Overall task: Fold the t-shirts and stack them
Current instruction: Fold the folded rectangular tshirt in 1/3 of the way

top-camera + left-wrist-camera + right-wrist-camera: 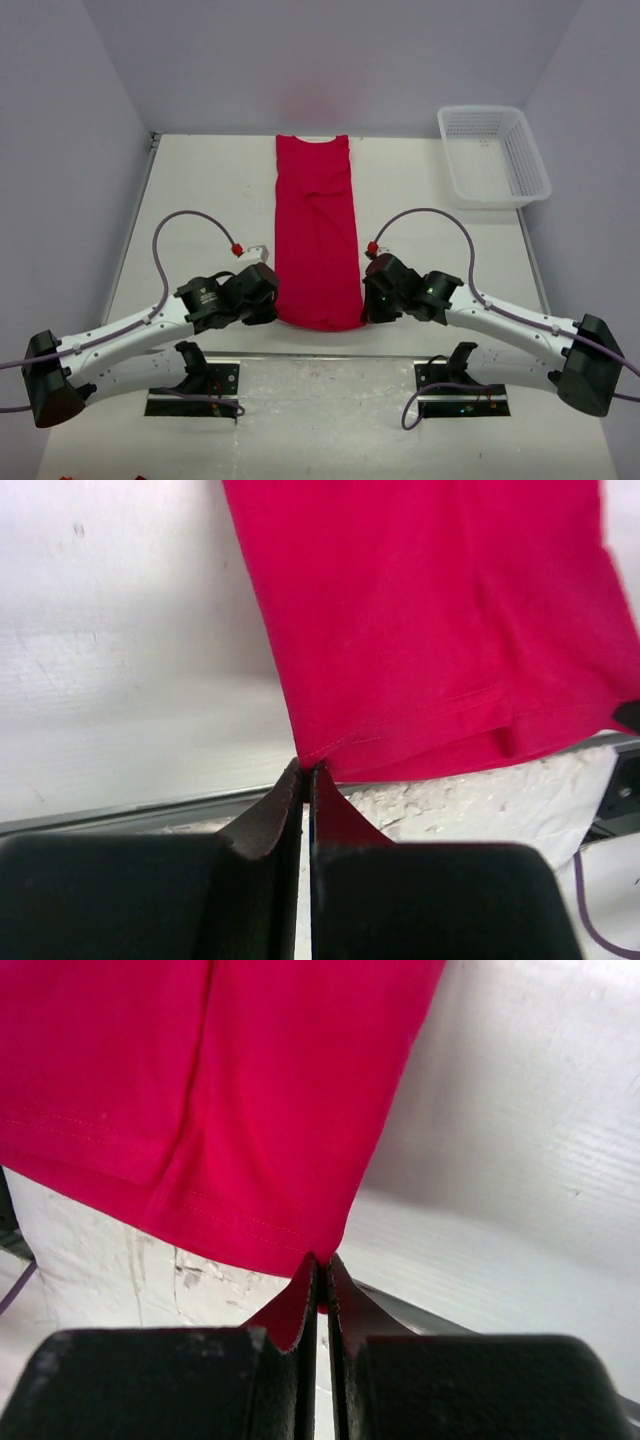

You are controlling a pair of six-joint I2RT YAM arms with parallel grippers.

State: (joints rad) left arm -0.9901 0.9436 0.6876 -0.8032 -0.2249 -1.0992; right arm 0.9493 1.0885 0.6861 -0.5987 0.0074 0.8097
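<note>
Overhead, count: one t-shirt [316, 240], one basket [530, 165], two arms.
Overhead, cloth: the red t-shirt lies as a long narrow strip down the middle of the tabletop [200, 190], with the collar at the far end and the hem at the near edge.
Overhead, basket: white mesh, at the far right corner, well apart from the cloth.
Overhead, arms: the left gripper [272, 305] is at the near left hem corner and the right gripper [366, 303] at the near right one.
Left wrist view: jaws pressed together, pinching one stitched hem corner of the t-shirt [430, 630].
Right wrist view: jaws pressed together on the other hem corner [200, 1090], with red cloth caught between them.
</note>
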